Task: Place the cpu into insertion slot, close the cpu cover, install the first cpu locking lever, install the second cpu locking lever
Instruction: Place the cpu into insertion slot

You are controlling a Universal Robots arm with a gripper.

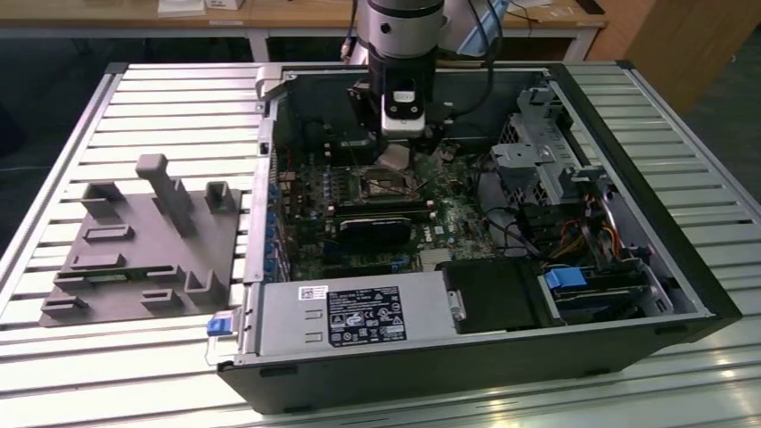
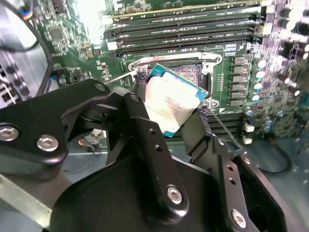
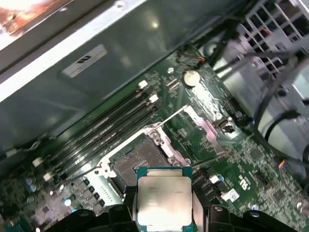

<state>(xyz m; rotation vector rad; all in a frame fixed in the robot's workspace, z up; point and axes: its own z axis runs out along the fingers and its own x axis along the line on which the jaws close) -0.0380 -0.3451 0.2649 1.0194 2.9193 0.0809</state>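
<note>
Grey moulded plastic fixture block (image 1: 143, 241) out on the exterior view's left, parked on the slatted metal counter (image 1: 71, 357). Moving across: open black computer case (image 1: 666, 267) lying on its side, green motherboard (image 1: 309, 205) face up inside.

Over the middle of that board, hanging from the silver-and-black arm, the black two-fingered hand (image 1: 398, 147). Closed narrow on the small flat square cpu (image 2: 171, 104) with the dull silvery metal top, pinching it by two opposite edges. Same grip in both wrist views, black fingers (image 3: 120, 215) on either side of the chip. Held up above the board, not yet seated.

Just beyond the chip, the small square insertion slot (image 3: 137, 162) with dark centre and silver rim, uncovered, contacts exposed. Thin silver cpu cover plate (image 3: 205, 126) swung back beside the socket. Two thin wire locking levers (image 3: 170, 114) sticking out loose, unlatched. Long narrow black memory slots (image 3: 106, 123) running alongside the socket.

Further towards the exterior view's right, grey metal drive cage (image 1: 535, 165) and a tangle of dark cables (image 1: 523, 236).
</note>
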